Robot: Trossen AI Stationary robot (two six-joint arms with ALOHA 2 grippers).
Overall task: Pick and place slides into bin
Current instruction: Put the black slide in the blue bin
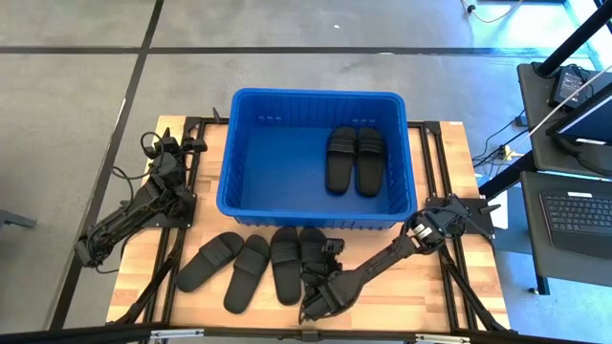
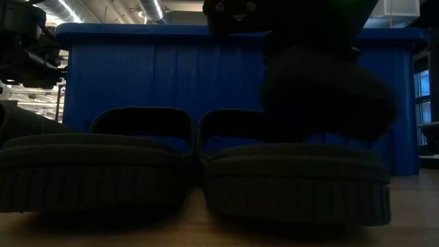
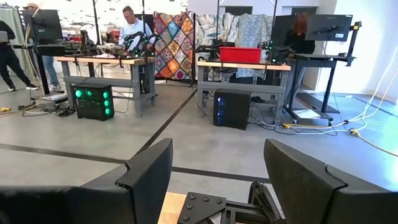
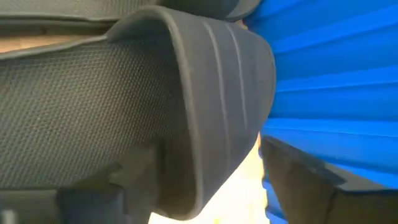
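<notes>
I am counting two slides (image 1: 355,160) lying in the bin (image 1: 251,182) and four waiting along the tabletop's (image 1: 421,296) front edge. My right end effector (image 1: 325,272) is straddling the rightmost slide's (image 1: 312,247) strap with fingers parted; the left end effector (image 1: 177,143) is idling open at the left edge.

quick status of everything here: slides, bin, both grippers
bin: upright, open-topped, on the table
two slides in the bin: flat, side by side
four slides on the table: in a row before the bin
right gripper: at the rightmost table slide, grip unclear
left gripper: open, empty, parked at the table's left

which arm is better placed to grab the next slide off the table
Right. Its tool is already down at the rightmost slide in front of the bin; the left tool waits open at the table's far left edge.
</notes>
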